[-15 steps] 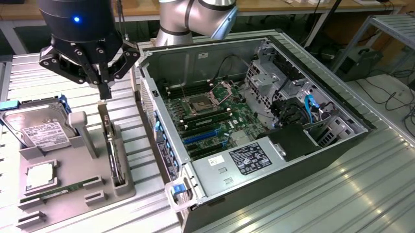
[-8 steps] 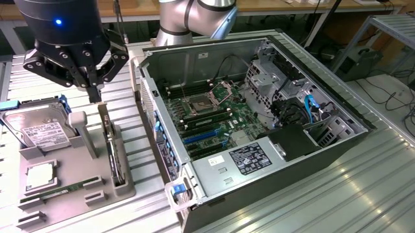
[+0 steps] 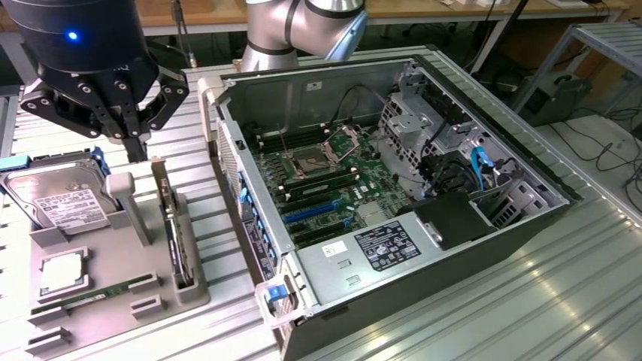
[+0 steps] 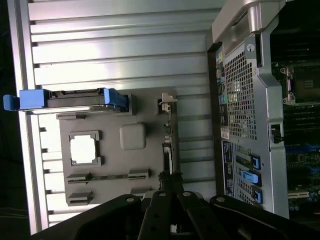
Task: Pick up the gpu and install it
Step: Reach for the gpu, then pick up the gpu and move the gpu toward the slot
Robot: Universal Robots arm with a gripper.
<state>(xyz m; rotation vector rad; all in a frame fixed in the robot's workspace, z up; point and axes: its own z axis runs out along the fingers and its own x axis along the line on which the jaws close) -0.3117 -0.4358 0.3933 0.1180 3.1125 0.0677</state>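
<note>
The gpu (image 3: 177,239) is a thin black card standing on its edge in a slot along the right side of the grey holder tray (image 3: 120,301). In the wrist view the gpu (image 4: 170,145) appears as a narrow dark strip with its silver bracket (image 4: 168,101) at one end. My gripper (image 3: 137,147) hangs high above the card and clear of it, toward the tray's near end. Its fingers are shut together with nothing between them. In the wrist view the gripper (image 4: 167,185) lines up over one end of the card.
The open computer case (image 3: 301,282) lies at the exterior view's right, with the motherboard and its blue expansion slots (image 3: 311,212) exposed. The tray also carries a hard drive (image 3: 62,201) in a blue caddy, a processor (image 3: 62,272) and a green memory stick (image 3: 98,293).
</note>
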